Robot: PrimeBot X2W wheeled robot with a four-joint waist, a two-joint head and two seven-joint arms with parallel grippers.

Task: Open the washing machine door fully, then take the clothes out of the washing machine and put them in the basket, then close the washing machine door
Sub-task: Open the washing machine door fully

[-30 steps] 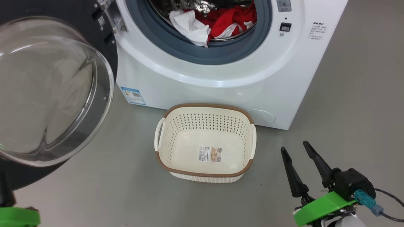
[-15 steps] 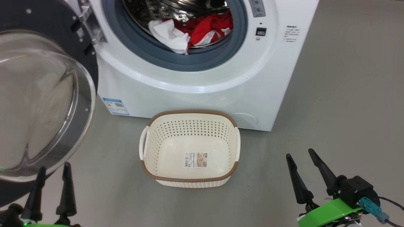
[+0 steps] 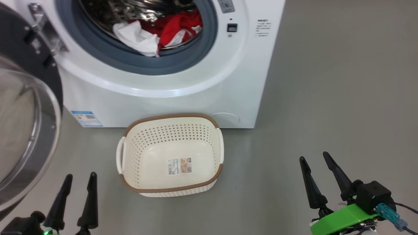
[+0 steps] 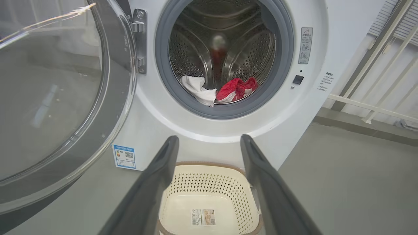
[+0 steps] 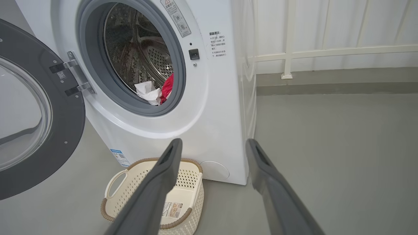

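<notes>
Head view: washing machine door (image 3: 23, 137) is swung open, clothes (image 3: 160, 29) are heaped at the drum (image 3: 107, 11) lip.
Left gripper (image 3: 80, 175) and right gripper (image 3: 313, 156) jaws are spread wide, empty; a loosely pinched garment could be dropped beside the basket (image 3: 169, 116).

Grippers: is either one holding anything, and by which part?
Nothing is held. The left gripper and right gripper both stand open and empty; the clothes lie in the washing machine, none in the basket.
</notes>
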